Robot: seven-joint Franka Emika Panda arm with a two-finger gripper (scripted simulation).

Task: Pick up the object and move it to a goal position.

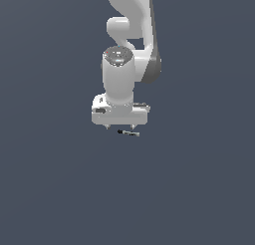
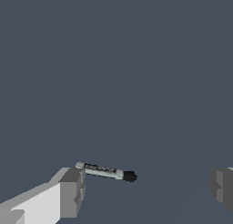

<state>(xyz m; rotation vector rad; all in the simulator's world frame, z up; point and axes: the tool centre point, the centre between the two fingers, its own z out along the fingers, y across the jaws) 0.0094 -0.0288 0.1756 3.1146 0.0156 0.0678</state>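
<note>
Closest to the wrist camera are my two grey fingertips (image 2: 72, 193), spread wide with nothing between them, so the gripper (image 2: 148, 189) is released. Between them, much nearer one finger than the other, lies the pen (image 2: 105, 171), flat on the grey floor (image 2: 118, 73); one end is almost at that fingertip, though I cannot tell whether it touches. In the exterior view the pen (image 1: 128, 133) sits just below the gripper (image 1: 120, 126), slightly toward that view's right. I judge it light and rigid, a thin rod with a silver barrel and a black cap at one end, probably smooth and prone to rolling or pivoting if a finger nudges it first. It is far narrower than my opening, so the pads will have to close a long way. I would take it across the middle of the barrel, but it seems to lie roughly along the line between my fingers, so I would turn the wrist and centre over it first.
</note>
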